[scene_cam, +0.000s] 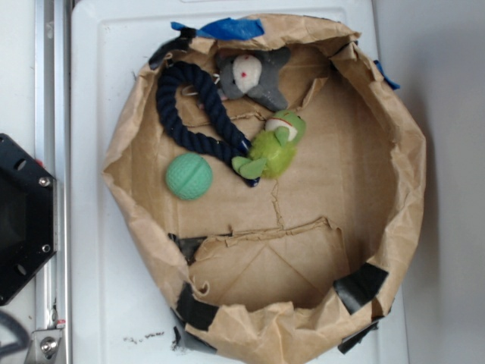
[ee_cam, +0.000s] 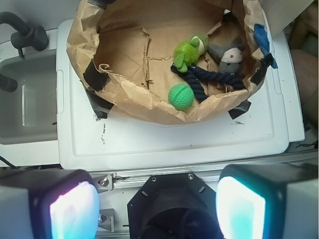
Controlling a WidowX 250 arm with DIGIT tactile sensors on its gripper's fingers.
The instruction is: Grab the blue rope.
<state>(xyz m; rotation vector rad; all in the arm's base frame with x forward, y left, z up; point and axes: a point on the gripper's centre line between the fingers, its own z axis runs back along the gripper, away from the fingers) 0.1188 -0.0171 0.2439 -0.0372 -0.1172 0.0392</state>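
With the tool (ee_cam: 157, 199) spread wide, empty and well short of the paper basket (scene_cam: 394, 227), the blue rope (scene_cam: 186, 114) lies inside, touching the green frog toy (scene_cam: 274, 148), which a careless grab might snag instead.

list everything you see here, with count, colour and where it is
paper bin: 1, brown, taped, on the white tabletop
blue rope: 1, dark navy, looped, upper left inside the bin, one end under the green plush
ball: 1, green, beside the rope's lower bend
green plush: 1, lime, centre of the bin
grey plush: 1, grey with pale face, by the top wall
tape strips: bright blue on the rim, black along the walls
tool: 1, open, two fingers with pale pads, well back from the bin
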